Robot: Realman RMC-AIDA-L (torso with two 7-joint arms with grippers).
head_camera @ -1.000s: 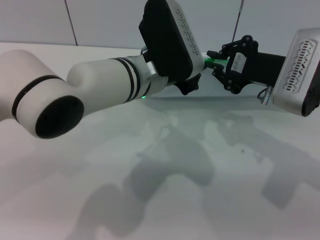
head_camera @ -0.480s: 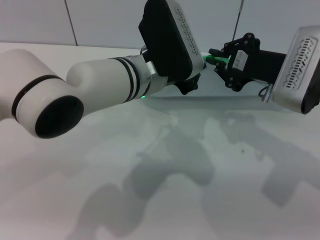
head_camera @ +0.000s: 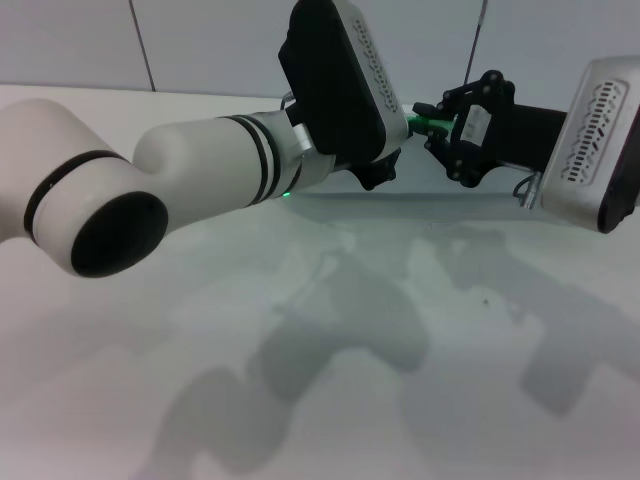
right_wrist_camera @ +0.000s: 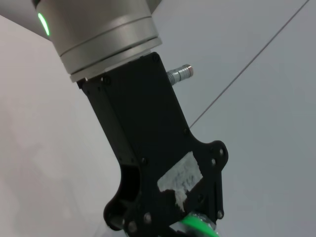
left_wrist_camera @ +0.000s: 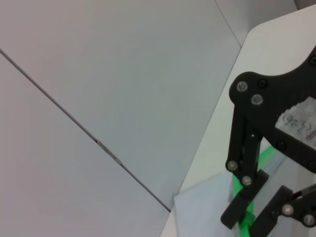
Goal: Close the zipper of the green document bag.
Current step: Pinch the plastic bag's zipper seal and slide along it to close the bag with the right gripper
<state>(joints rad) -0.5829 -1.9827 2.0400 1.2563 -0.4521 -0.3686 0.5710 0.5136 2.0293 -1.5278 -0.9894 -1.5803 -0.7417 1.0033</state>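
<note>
Landmark: the green document bag [head_camera: 440, 205], held up by its zipper between the two grippers above the white table [head_camera: 330, 360] at the far side, near the grey wall [head_camera: 220, 45]. Only part of the bag shows in the head view, a pale translucent sheet below and between the two grippers. The zipper [head_camera: 428, 122] runs along the bag's far edge as a bright green strip; a short stretch of it is visible between the grippers, lifted off the table. Right gripper [head_camera: 437, 125] sits at the zipper on the bag's right half, its black fingers [left_wrist_camera: 245, 205] clamped on the green strip, as the left wrist view shows close up. Left gripper [head_camera: 380, 172] sits over the bag's far edge just left of the right gripper; its body hides its own fingertips in the head view. The right wrist view shows the left gripper's black frame with the green strip at its tip; whether its fingers are pinching the strip or released, cannot tell. Slider not distinguishable.
</note>
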